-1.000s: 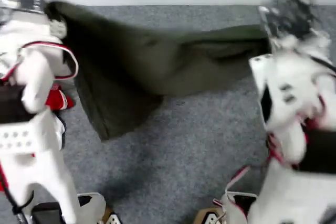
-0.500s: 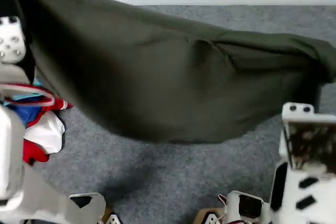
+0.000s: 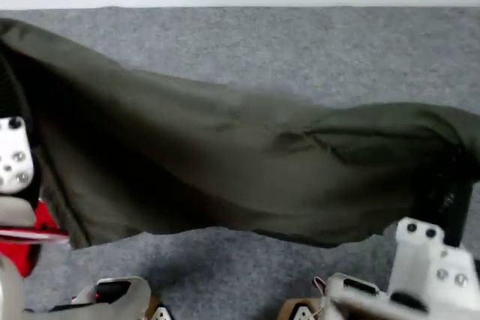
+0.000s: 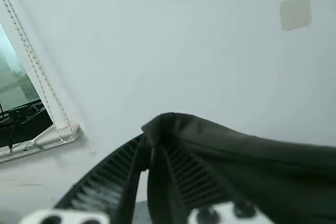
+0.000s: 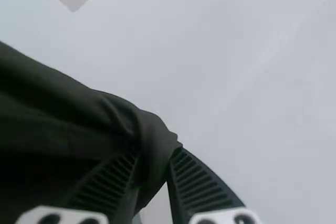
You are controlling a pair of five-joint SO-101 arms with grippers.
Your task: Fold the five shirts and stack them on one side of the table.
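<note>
While aloft, one shirt [image 3: 225, 162] (dark olive)

**Stretched shirt bars the middle**

The green shirt [image 3: 247, 170] hangs spread from edge to edge, screening the middle of the table [image 3: 300, 50]. Bare grey surface shows beyond it, and in a narrow strip before the arm bases [image 3: 120, 294]. Red cloth [image 3: 34, 241] crowds the left side.

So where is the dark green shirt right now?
High view: the dark green shirt hangs spread above the grey table, one end pinched in the left gripper, the other in the right gripper.
</note>
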